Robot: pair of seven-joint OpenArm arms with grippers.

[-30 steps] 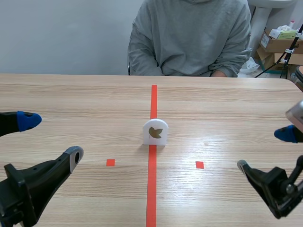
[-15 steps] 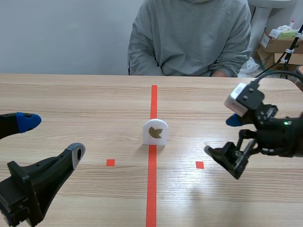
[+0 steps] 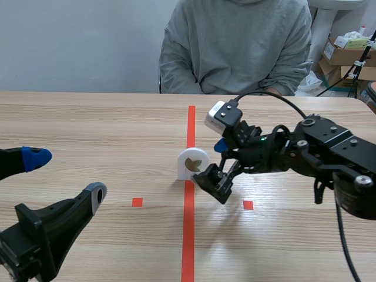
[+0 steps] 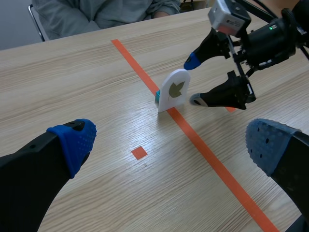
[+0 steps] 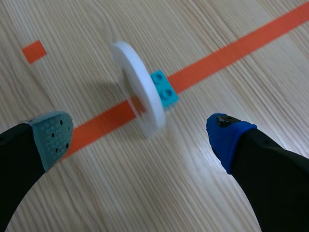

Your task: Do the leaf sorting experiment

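Right wrist view: our right pincer [image 5: 139, 137] gapes wide, the thin white arched leaf card [image 5: 136, 87] upright on the wooden tabletop [image 5: 251, 63] just ahead. We reckon it's light, stiff, tippy: pinch its flat faces gently.

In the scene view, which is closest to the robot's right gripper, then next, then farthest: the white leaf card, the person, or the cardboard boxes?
1. white leaf card, mid-table, right beside the right gripper.
2. person, sitting across the table.
3. cardboard boxes, off the table in the far right corner.
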